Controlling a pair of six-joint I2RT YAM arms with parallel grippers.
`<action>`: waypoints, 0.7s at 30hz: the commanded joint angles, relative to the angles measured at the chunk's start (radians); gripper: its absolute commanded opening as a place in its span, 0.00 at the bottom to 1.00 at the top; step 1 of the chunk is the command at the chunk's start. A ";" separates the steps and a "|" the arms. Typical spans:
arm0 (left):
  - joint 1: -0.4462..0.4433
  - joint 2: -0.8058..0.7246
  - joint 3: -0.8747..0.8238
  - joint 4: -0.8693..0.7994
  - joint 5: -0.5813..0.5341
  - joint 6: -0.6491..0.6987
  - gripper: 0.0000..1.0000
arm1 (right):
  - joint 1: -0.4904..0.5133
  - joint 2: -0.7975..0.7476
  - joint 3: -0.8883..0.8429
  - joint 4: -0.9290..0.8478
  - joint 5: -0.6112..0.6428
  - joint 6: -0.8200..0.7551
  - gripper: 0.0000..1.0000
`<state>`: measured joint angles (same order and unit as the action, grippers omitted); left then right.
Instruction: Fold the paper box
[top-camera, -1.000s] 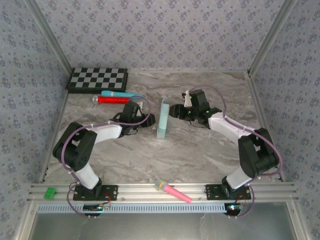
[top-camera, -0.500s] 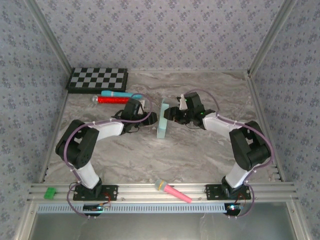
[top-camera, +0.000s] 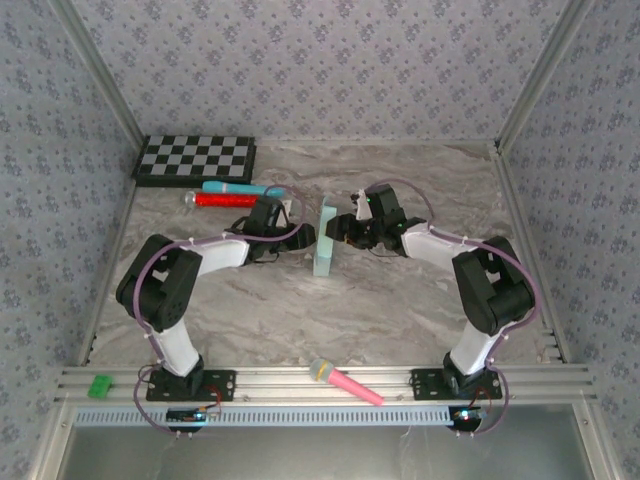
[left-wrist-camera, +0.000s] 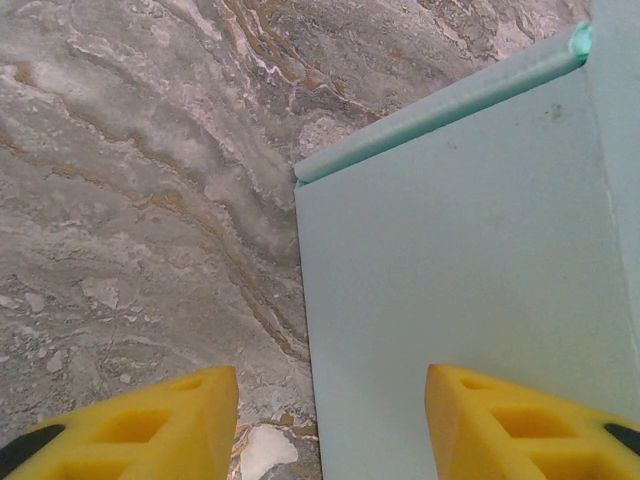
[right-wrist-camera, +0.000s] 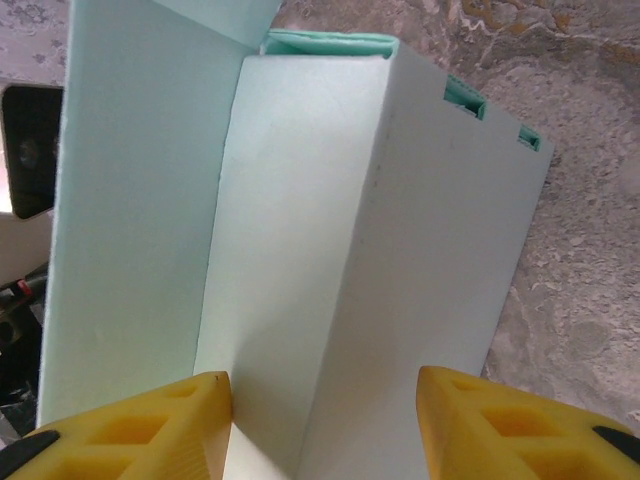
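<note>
The paper box (top-camera: 326, 237) stands on edge in the middle of the marble table, pale aqua, partly folded, with a flap rising at its far end. My left gripper (top-camera: 303, 235) is right beside its left face. In the left wrist view the box's flat panel (left-wrist-camera: 460, 260) lies ahead, its left edge between the spread yellow fingers (left-wrist-camera: 160, 425); that gripper (left-wrist-camera: 330, 425) is open. My right gripper (top-camera: 338, 227) is against the box's right side. Its open fingers (right-wrist-camera: 135, 430) straddle a folded corner of the box (right-wrist-camera: 340, 230), the gripper (right-wrist-camera: 325, 430) close up to it.
A black-and-white checkerboard (top-camera: 196, 160) lies at the back left. A red tube (top-camera: 222, 200) and a blue one (top-camera: 236, 188) lie just behind my left arm. A pink and yellow toy microphone (top-camera: 345, 382) and a green block (top-camera: 99, 385) rest on the front rail.
My right gripper has moved left, from a gap away to right up against the box. My left gripper has edged closer to the box's left face. The box has stayed in place.
</note>
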<state>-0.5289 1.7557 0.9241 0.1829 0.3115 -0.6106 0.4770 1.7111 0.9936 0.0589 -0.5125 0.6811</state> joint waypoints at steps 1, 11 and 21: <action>0.000 0.018 0.037 -0.019 0.029 0.020 0.52 | 0.012 0.025 -0.006 -0.139 0.093 -0.030 0.52; 0.000 -0.006 0.043 -0.053 -0.002 0.035 0.52 | 0.035 0.051 0.037 -0.270 0.214 -0.065 0.50; 0.007 -0.110 0.063 -0.162 -0.115 0.099 0.53 | 0.036 -0.023 0.061 -0.121 0.141 -0.019 0.51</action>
<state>-0.5282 1.7130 0.9401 0.0708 0.2436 -0.5568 0.5140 1.7031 1.0458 -0.0322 -0.4065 0.6476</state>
